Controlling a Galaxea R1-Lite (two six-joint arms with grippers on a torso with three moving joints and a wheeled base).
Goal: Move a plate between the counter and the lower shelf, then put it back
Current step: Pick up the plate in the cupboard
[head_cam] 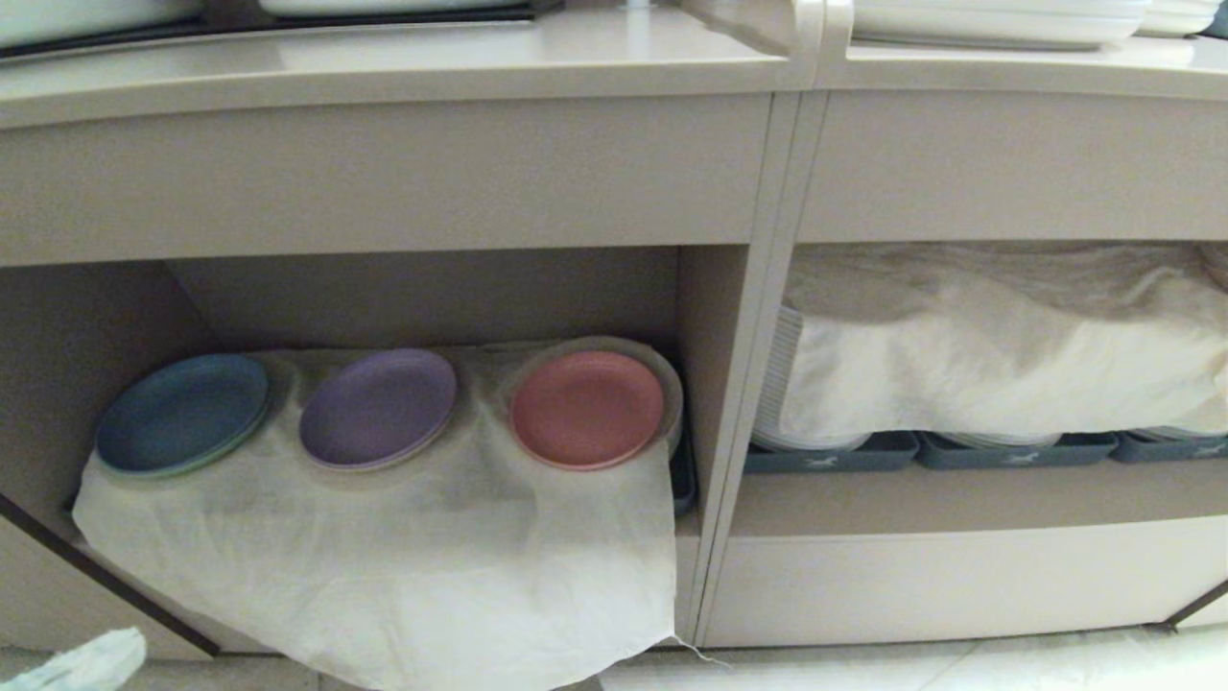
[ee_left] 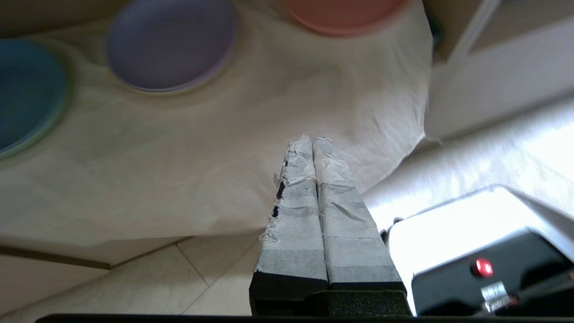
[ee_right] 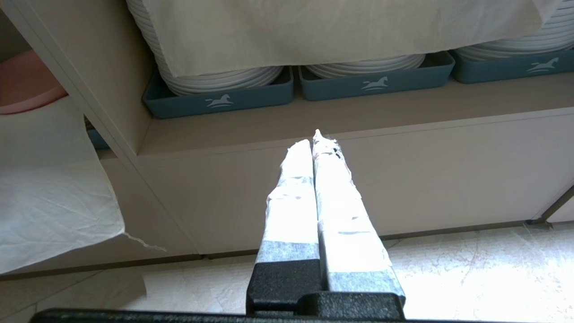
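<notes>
The pink plate (head_cam: 587,408) lies rightmost of three small plates on the white cloth (head_cam: 413,547) draped over the stacks in the lower shelf (head_cam: 432,297). The cloth hangs down over the shelf's front. The counter (head_cam: 403,62) runs along the top. My left gripper (ee_left: 312,140) is shut and empty, low in front of the hanging cloth, with the pink plate (ee_left: 345,15) beyond and above it. Its taped fingers (head_cam: 91,660) just show at the head view's lower left corner. My right gripper (ee_right: 314,139) is shut and empty, facing the cabinet base under the tray cubby.
A purple plate (head_cam: 377,408) and a blue plate (head_cam: 182,413) lie left of the pink one. The right cubby holds grey-blue trays (head_cam: 830,453) of white plates under another cloth (head_cam: 998,365). White dishes (head_cam: 998,24) stand on the top. My base (ee_left: 471,242) sits on the tiled floor.
</notes>
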